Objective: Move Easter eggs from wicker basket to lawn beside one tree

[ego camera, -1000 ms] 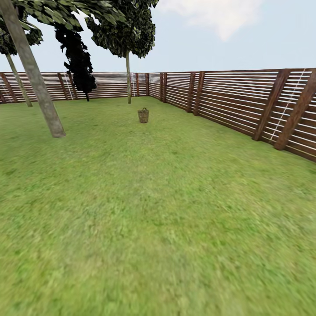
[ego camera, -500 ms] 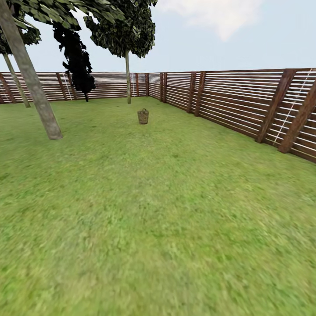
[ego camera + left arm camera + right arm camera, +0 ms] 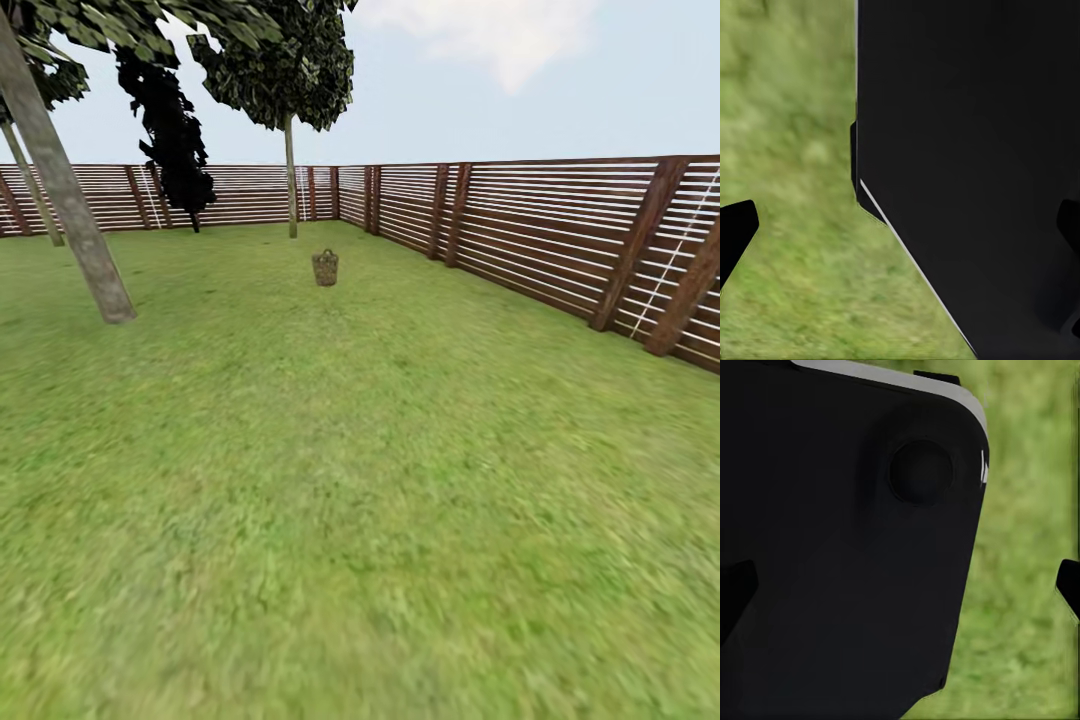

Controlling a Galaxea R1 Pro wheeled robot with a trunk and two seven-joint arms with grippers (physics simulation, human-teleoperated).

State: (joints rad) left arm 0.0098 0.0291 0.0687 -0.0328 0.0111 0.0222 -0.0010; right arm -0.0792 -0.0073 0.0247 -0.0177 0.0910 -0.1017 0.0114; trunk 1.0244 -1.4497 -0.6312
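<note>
Small round brown woven-wicker basket [image 3: 326, 268] sits far ahead on mottled green lawn [image 3: 360, 480]; I expect light, smooth eggs needing midline pinches; finger state I cannot tell.

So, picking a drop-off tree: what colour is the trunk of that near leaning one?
Pale grey-beige, faintly mottled; the tree shows best in the head view.
</note>
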